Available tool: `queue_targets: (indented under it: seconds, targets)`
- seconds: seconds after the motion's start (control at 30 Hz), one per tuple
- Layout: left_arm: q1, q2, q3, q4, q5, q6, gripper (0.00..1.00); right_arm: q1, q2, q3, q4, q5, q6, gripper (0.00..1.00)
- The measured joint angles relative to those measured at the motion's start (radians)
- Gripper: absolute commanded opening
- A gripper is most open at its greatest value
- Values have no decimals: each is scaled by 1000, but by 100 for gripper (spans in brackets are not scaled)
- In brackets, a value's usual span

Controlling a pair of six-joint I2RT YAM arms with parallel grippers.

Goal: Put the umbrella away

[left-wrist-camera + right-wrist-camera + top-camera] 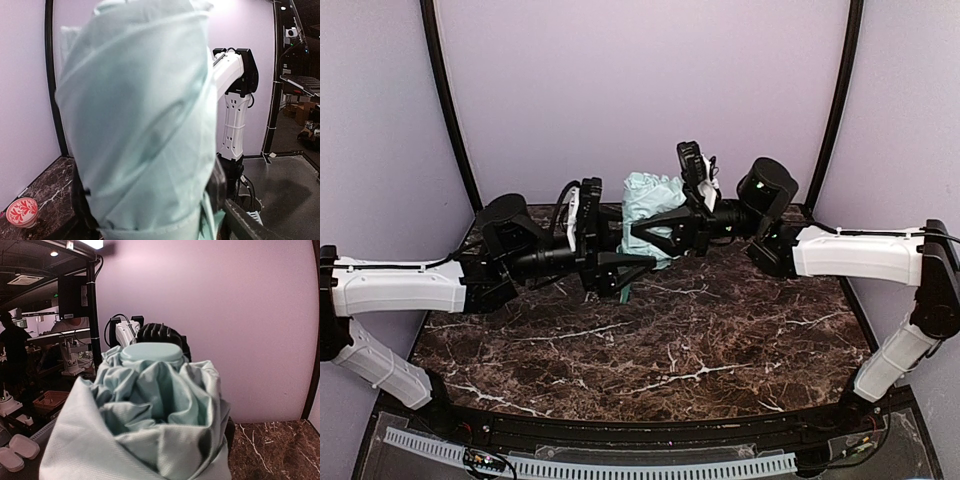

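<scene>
Top external view. Item: umbrella (pixel 652 200), folded, pale mint fabric bunched, held roughly upright in the air above the desk (pixel 650 360), between the two claws.
Left claw (pixel 625 262): reaches in from 9 o'clock and sits at the umbrella's 8 o'clock, by the lower fabric. It stands wide, not clasping the fabric.
Right claw (pixel 658 235): reaches in from 3 o'clock and is closed on the umbrella's lower half, black fingers across the mint fabric.
Desk: dark brown marble pattern, white veins.
Wall (pixel 640 80): plain lilac, behind.

Left wrist view. Umbrella (pixel 145 125) fills most of the frame, fabric wrapped in slanting folds. The claw's fingers are almost wholly hidden behind it.
Right arm (pixel 232 115): white and black, at 3 o'clock of the fabric.
Bowl (pixel 22 212): red and white pattern, on the desk at 8 o'clock.

Right wrist view. Umbrella (pixel 150 420) is close before the lens, crumpled.
Handle (pixel 150 352): mint, rounded, at the umbrella's 12 o'clock end.
Left arm (pixel 161 332): black housing just behind the handle.
</scene>
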Motion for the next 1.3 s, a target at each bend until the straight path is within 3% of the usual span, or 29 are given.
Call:
queue_targets:
  seconds: [0.1, 0.27, 0.33, 0.37, 0.43, 0.47, 0.63, 0.73, 0.83, 0.97, 1.1, 1.3]
  targets:
    - [0, 11, 40, -33, -23, 9, 56, 1, 0, 0, -4, 12, -11, 40]
    - [2, 22, 46, -59, -26, 18, 41, 0, -2, -1, -34, 20, -25, 43]
    - [2, 22, 46, -69, -26, 24, 36, 0, -4, -1, -51, 23, -29, 54]
    - [2, 22, 46, -74, -26, 23, 33, 0, -6, -1, -58, 32, -39, 64]
    - [2, 23, 46, -85, -29, 23, 28, 0, -7, -1, -67, 44, -45, 97]
    - [2, 24, 46, -97, -31, 21, 26, 0, -10, -1, -72, 54, -55, 99]
    - [0, 40, 46, -175, -96, 10, 19, -19, -51, -6, -115, 113, -69, 100]
    - [-5, 55, 69, -287, -234, -13, 17, -58, -113, -23, -179, 179, -87, 100]
    - [-6, 116, 161, -439, -428, -69, 17, -103, -192, -39, -299, 314, -123, 100]
    - [-3, 217, 272, -581, -591, -174, 24, -143, -288, -51, -484, 537, -168, 100]
    - [-23, 331, 375, -703, -692, -270, 25, -148, -332, -50, -668, 753, -190, 100]
    - [-61, 549, 647, -974, -801, -472, 29, -156, -366, -77, -832, 912, -190, 100]
